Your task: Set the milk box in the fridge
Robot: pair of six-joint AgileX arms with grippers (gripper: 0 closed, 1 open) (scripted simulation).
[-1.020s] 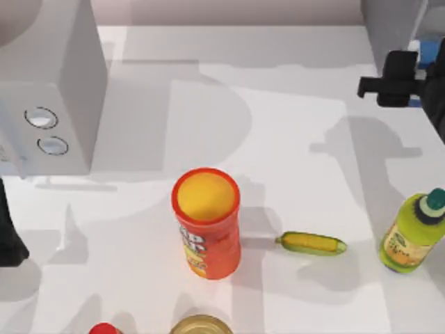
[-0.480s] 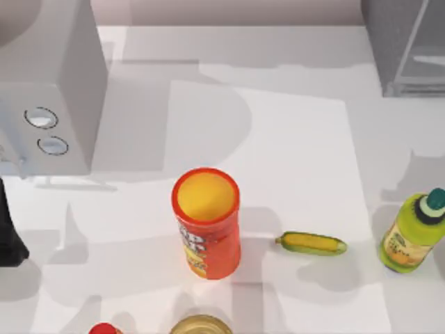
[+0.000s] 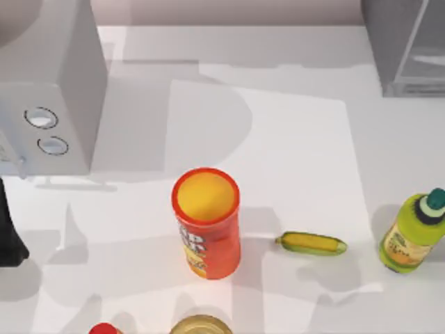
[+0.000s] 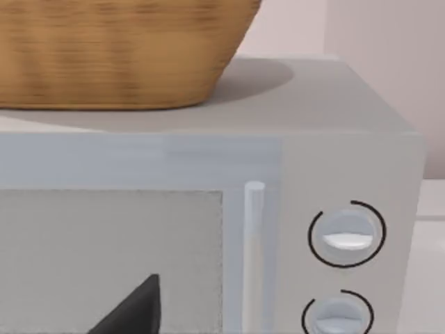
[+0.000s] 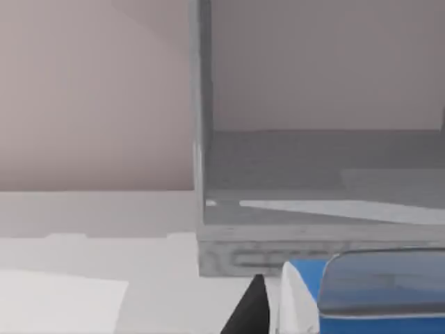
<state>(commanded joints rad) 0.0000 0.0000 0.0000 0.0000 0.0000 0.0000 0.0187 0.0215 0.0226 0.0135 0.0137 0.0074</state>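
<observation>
You'll find the milk box (image 5: 361,296) close in the right wrist view, blue top up, just in front of the open fridge (image 5: 313,174), which stands at the worktop's (image 3: 292,139) far right corner. A dark right end effector finger (image 5: 249,312) sits beside the carton, though you cannot tell its grip. The left arm (image 3: 8,233) waits at the left edge, facing the microwave (image 4: 208,229).

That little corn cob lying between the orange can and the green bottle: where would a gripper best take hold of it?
Probably at the middle of the corn cob, coming straight down from above. It lies flat on the table, its length running left to right and its ends tapering, so fingers closing across the thick middle should hold best. The orange can and green bottle stand apart from it.
</observation>
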